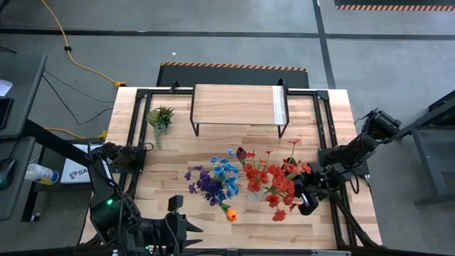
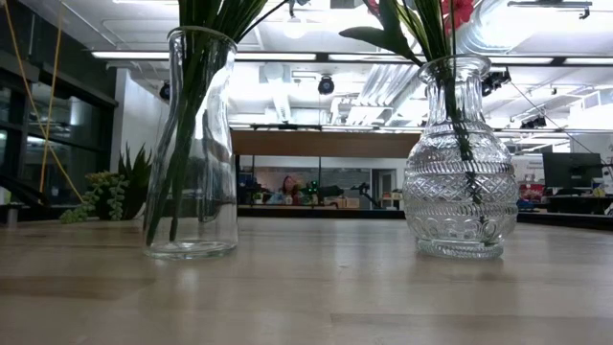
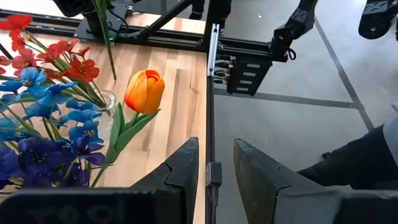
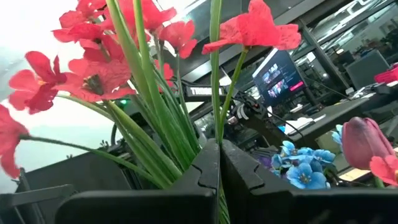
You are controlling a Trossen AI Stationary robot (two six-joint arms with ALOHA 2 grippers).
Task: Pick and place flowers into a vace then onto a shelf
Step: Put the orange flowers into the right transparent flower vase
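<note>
Nearest the low camera stood two glass vases on the tabletop: as I saw it, a plain straight-sided vase toward nine o'clock and a patterned round-bellied vase toward three o'clock, both holding green stems, well apart from each other. From above, the blue and purple flowers sat in the plain vase just at nine o'clock of the red flowers, with the orange tulip leaning out toward six o'clock and the dark maroon tulip rising between the two bunches. The right gripper lay at the three o'clock edge of the red bunch; in its wrist view its dark fingers were pressed together with green stems of the red flowers gathered tight against them, though I could not tell whether a stem was actually pinched. The left gripper hung over the six o'clock edge of the table, its jaws parted a little and holding nothing, the orange tulip near and ahead of it. The shelf stood at twelve o'clock of the flowers, its top bare, and a small potted plant stood just at nine o'clock of the shelf.
</note>
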